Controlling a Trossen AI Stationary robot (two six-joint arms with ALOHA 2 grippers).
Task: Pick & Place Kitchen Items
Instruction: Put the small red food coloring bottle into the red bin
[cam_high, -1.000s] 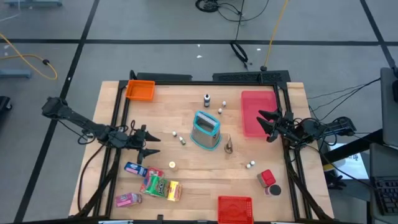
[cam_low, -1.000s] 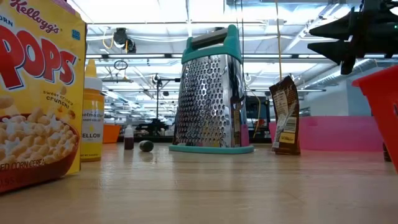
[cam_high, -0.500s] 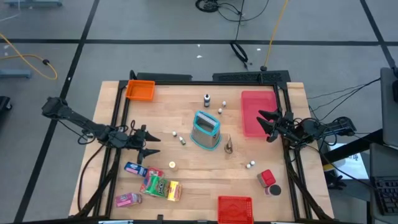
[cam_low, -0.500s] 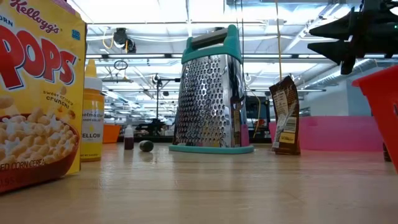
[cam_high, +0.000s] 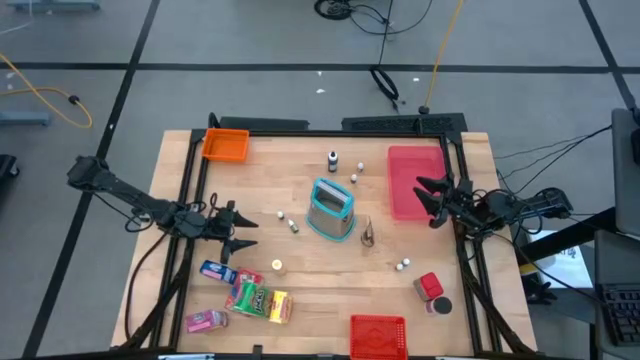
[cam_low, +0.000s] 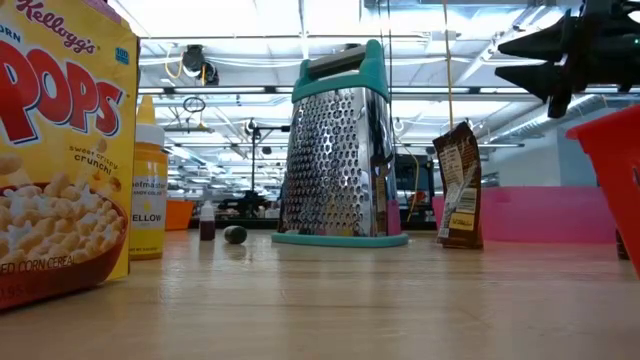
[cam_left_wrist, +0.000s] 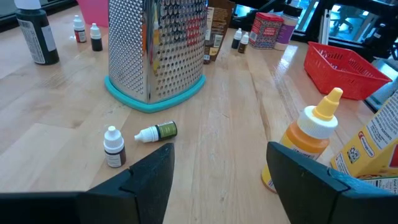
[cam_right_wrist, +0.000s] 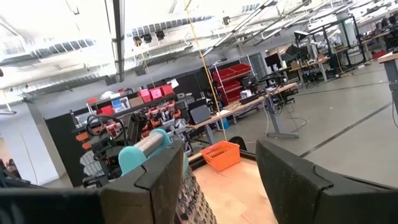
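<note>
Two unmoved pincers, left pincer (cam_high: 243, 231) and right pincer (cam_high: 424, 203), jaws apart, empty, nothing changed.

We find the grater (cam_high: 331, 208) at the frame's centre, a tray (cam_high: 413, 181) to its right and a bin (cam_high: 225, 146) at upper left. Snack packets (cam_high: 243, 295) cluster at lower left, left of another bin (cam_high: 378, 335) at the bottom edge, with a canister (cam_high: 430, 288) at lower right.

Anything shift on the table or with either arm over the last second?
Nothing visibly changed. Left tool and right tool hang open and empty where they were; the grater and snack packets lie as before.
</note>
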